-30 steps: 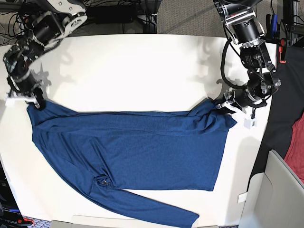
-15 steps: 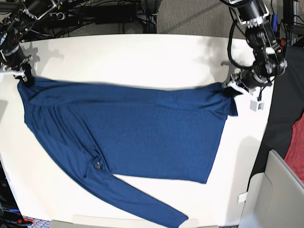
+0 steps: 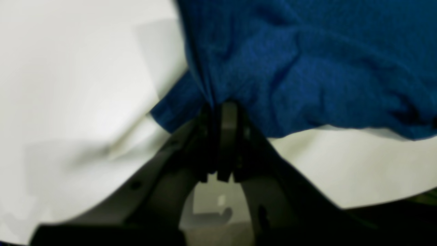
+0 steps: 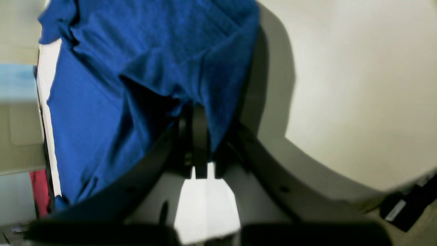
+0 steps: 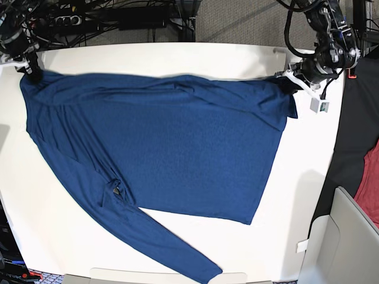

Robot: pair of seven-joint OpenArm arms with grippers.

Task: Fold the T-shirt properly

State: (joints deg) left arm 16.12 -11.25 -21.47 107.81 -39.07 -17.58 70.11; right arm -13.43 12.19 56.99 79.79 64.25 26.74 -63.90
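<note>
A robotics lab: a white table flanked by two robot arms, a tangle of cables and a power strip behind it on grey carpet.

T-shirt: matt, heathered blue knit cloth. Table: smooth, matt white. Gripper fingers: matt black plastic.

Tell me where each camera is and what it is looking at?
Base: sits high above, looking down at the white table and the spread T-shirt; both arms show, with the left hand and the right hand.
Left wrist: rides on the left arm, looking along its shut hand at pinched blue cloth.
Right wrist: rides on the right arm, looking along its shut hand at the shirt.
Shared: all three see the same T-shirt on the table.
</note>
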